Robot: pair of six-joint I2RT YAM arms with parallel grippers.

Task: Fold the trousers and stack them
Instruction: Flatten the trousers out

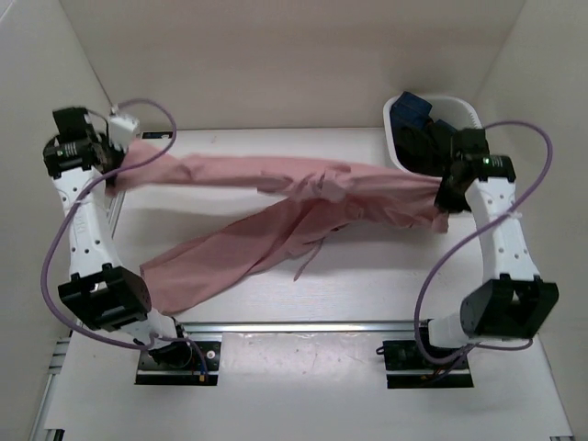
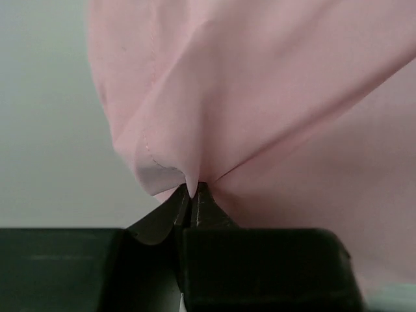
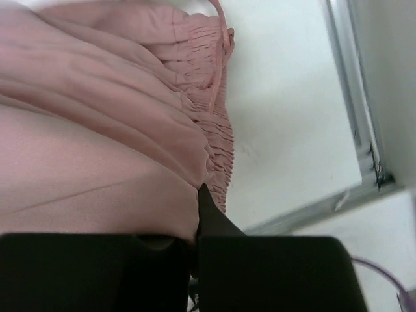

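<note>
The dusty-pink trousers [image 1: 303,188] hang stretched across the table between my two grippers. My left gripper [image 1: 118,163] is shut on the end of one leg at the far left; in the left wrist view the black fingertips [image 2: 201,195] pinch a fold of pink fabric [image 2: 260,97]. My right gripper [image 1: 441,197] is shut on the gathered waistband at the right; in the right wrist view the waistband [image 3: 218,130] and drawstring [image 3: 224,32] show beside one black finger [image 3: 211,214]. The other leg [image 1: 211,266] droops to the table's front left.
A white basket [image 1: 459,108] with dark navy clothes [image 1: 418,124] stands at the back right, just behind my right gripper. White walls enclose the table on the left, back and right. A metal rail [image 1: 303,324] runs along the near edge.
</note>
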